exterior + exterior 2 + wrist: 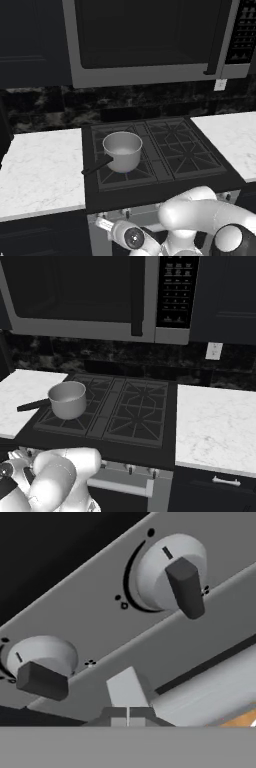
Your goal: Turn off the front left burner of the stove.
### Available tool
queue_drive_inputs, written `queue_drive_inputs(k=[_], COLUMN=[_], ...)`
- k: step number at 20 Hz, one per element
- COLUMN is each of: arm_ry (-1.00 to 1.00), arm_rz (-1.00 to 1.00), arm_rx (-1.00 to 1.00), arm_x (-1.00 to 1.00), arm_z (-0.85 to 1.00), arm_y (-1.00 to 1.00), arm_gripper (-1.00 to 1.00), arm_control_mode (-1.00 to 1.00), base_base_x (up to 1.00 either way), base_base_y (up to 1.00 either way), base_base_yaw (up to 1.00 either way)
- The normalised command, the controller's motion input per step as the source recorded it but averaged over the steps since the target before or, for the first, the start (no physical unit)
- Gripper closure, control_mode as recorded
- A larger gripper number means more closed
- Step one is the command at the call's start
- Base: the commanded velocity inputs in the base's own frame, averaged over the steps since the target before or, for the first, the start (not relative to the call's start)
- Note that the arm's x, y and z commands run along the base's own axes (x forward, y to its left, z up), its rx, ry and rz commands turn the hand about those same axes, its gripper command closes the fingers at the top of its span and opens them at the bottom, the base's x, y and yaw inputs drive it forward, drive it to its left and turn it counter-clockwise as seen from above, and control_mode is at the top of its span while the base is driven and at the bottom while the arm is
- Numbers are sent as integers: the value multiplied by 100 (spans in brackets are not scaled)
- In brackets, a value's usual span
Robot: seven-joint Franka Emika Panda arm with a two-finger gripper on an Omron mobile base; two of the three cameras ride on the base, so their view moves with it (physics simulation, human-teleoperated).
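Two knobs [170, 572] on stove [165, 187] panel | hand [128, 716] pressed together, empty | pot [122, 150] on front left burner [131, 169]

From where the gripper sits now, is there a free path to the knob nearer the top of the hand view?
Probably yes. The gripper is shut, close to the stove's front panel, and nothing stands between it and that knob. The jaws would likely have to open first.

Glossy white arm [200, 217] of rounded, bulbous shells, capped with dark domed joints at the bends. Small white wrist piece with a round black, lens-like disc set in it. Smooth surfaces throughout, plain white, seams marked by dark rings between segments.
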Motion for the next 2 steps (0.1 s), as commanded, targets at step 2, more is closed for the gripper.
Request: queue_drive_inputs(k=[2], arm_ry=[1], arm_rz=[-38], arm_rx=[0], arm_x=[-23], arm_z=[-8], arm_y=[6], arm_gripper=[100], arm_control_mode=[-100], base_base_x=[0], base_base_y=[0], base_base_yaw=[0])
